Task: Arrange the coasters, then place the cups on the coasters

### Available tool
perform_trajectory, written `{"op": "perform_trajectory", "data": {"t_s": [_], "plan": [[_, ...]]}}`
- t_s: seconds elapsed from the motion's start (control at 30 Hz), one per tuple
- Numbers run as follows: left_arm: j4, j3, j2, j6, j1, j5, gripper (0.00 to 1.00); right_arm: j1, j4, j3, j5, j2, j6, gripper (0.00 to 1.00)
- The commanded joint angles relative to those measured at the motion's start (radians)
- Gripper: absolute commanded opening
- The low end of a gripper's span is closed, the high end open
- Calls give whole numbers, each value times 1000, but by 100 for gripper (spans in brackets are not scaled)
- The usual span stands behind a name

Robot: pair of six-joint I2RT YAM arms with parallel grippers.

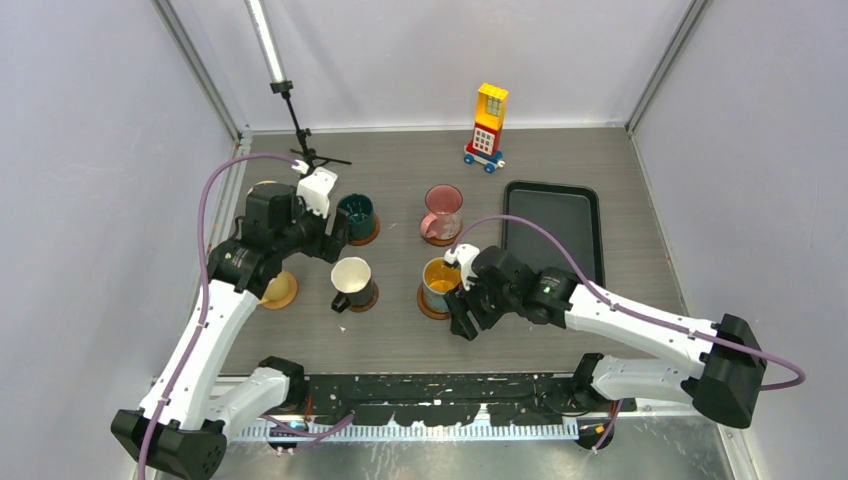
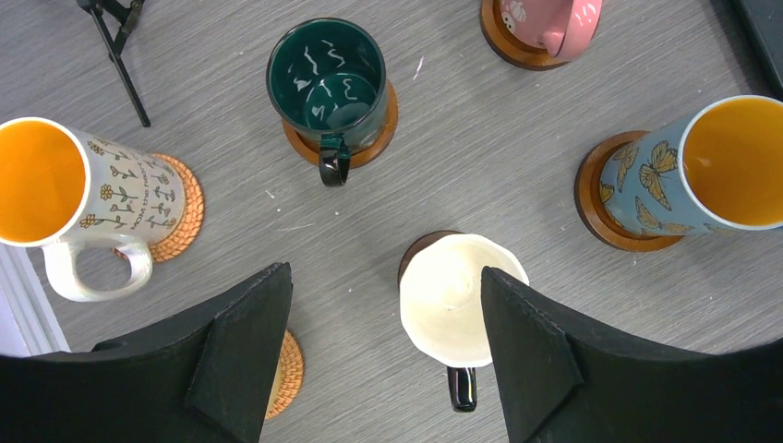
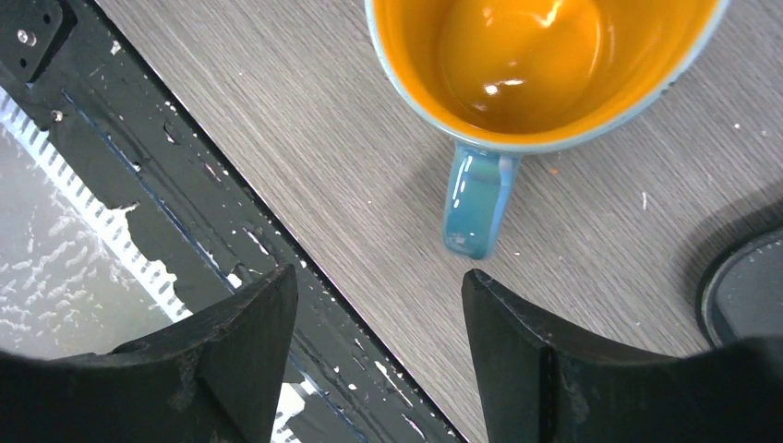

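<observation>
My left gripper (image 2: 385,270) hangs open and holds nothing, above the table between the cups (image 1: 338,243). Below it the cream cup (image 2: 452,300) with a black handle stands on a dark coaster (image 1: 352,282). The dark green cup (image 2: 328,78), the pink cup (image 2: 549,18), the white cup (image 2: 55,194) and the blue cup (image 2: 688,175) each stand on a coaster. A woven coaster (image 2: 288,374) peeks from behind my left finger. My right gripper (image 3: 377,275) is open just in front of the blue cup's handle (image 3: 475,203), apart from it (image 1: 462,325).
A black tray (image 1: 553,225) lies at the right, its corner (image 3: 748,286) close to my right gripper. A yellow-red block tower (image 1: 488,125) and a tripod light stand (image 1: 300,130) stand at the back. The black strip (image 1: 440,385) marks the table's near edge.
</observation>
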Motion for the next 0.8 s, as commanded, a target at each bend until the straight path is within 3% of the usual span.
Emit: {"op": "perform_trajectory", "data": {"t_s": [0.0,0.27,0.57,0.7,0.77], "plan": [[36,5,-5,-4,3,18,77,6,48,42,-55,28,-26,70],[30,-2,-21,-2,4,15,77,7,118,65,-101,92,-57,70],[18,-20,-48,-1,3,22,77,4,-104,107,-20,-13,-217,68],[15,-22,-49,1,4,26,77,5,-139,109,45,-16,-331,55],[16,-21,-47,1,3,27,77,4,-139,109,105,7,-382,44]]}}
